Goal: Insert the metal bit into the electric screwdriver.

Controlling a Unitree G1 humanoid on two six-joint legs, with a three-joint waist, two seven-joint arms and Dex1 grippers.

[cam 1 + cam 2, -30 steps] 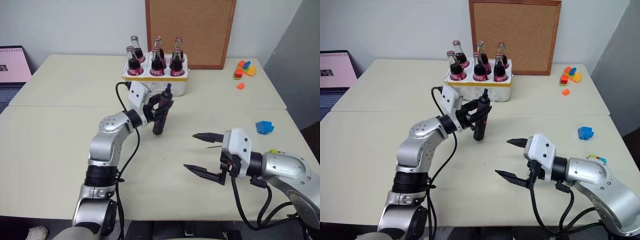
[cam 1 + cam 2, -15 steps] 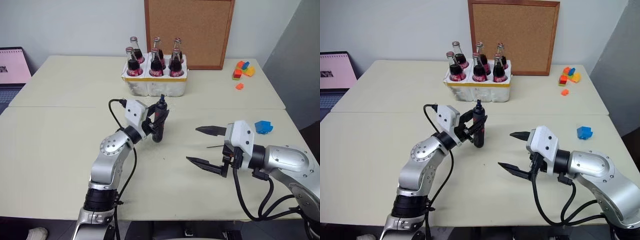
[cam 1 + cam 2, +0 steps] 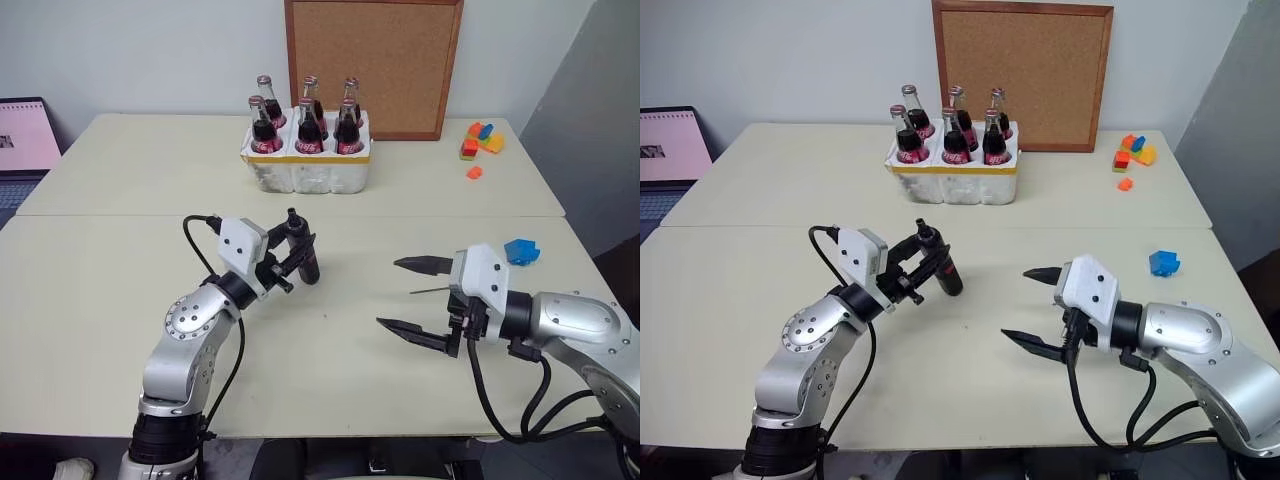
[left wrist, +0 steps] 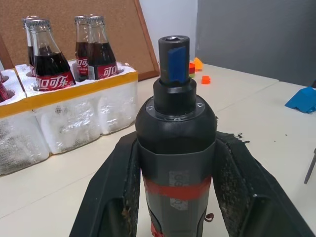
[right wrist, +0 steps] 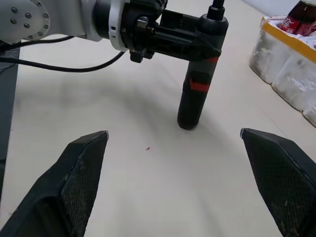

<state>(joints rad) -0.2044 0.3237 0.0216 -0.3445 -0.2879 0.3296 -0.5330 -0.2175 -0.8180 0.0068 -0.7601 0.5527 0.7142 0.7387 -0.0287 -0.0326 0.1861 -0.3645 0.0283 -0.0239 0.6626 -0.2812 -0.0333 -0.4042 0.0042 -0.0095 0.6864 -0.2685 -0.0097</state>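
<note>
The electric screwdriver [image 3: 308, 266] is black with a red band [image 4: 177, 188], and my left gripper [image 3: 292, 258] is shut on it mid-body. It stands nearly upright over the table, narrow tip [image 4: 175, 61] up and butt end down close to the table top [image 5: 187, 123]. Both left fingers [image 4: 111, 192] press against its sides. The metal bit [image 3: 430, 291], a thin grey rod, lies on the table to the right. My right gripper [image 3: 390, 293] hovers there, wide open and holding nothing, with its fingers [image 5: 81, 165] pointing toward the screwdriver.
A white foam crate [image 3: 305, 172] of cola bottles stands at the back centre, with a cork board [image 3: 372, 65] behind it. A blue block [image 3: 521, 250] lies behind my right arm, coloured blocks [image 3: 478, 140] lie far right, and a laptop [image 3: 22, 135] is far left.
My left gripper has drawn the screwdriver back toward me, to the left and a little lower, away from the bottle crate. The right gripper has stayed open and has barely moved.
</note>
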